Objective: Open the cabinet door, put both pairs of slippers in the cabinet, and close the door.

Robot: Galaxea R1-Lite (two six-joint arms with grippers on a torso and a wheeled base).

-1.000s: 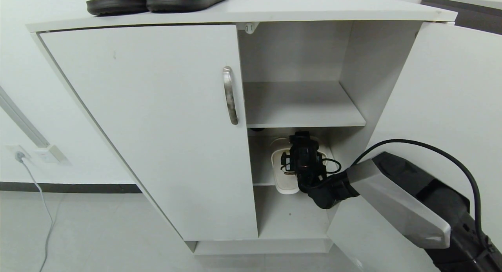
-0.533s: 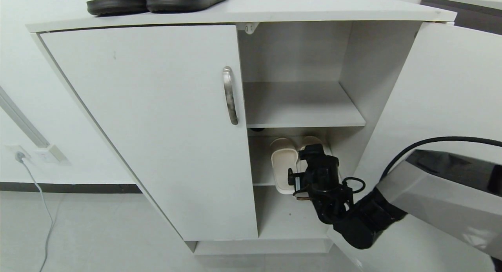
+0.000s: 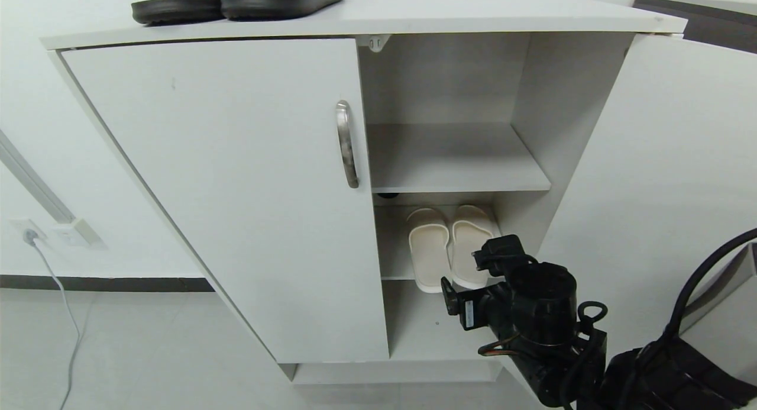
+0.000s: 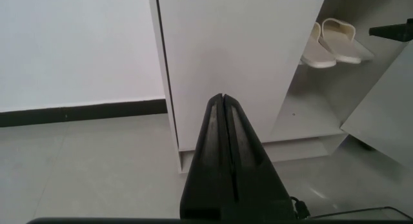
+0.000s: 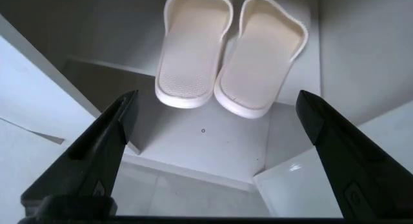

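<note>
Room: a white wall and a pale floor (image 3: pixel 148 339) are seen behind the cabinet (image 3: pixel 473 13). Its right door (image 3: pixel 668 161) is swung open and its left door (image 3: pixel 225 191) is shut.
Just changed: the cream slippers (image 3: pixel 449 247) have been released. They are left side by side on the lower shelf (image 3: pixel 393 262), with the heels a little past its near edge.
Right gripper (image 3: pixel 470 274): the fingers are spread wide with nothing between them. It is held just near of the opening, apart from the slippers.
Left gripper (image 4: pixel 221 104): the fingers are pressed together and nothing is held. It is kept low, out in front of the shut door.
Black slippers (image 3: pixel 236 2): they lie on the cabinet top, far left.
Task meaning: one pair is judged stowed. The black pair has yet to be fetched, and the door is to be closed afterwards.
Against a second ago: the right gripper was deep over the shelf then and hid much of the cream pair. It has since been drawn back to the near right, and both slippers are uncovered. The doors and the black pair are unmoved.
</note>
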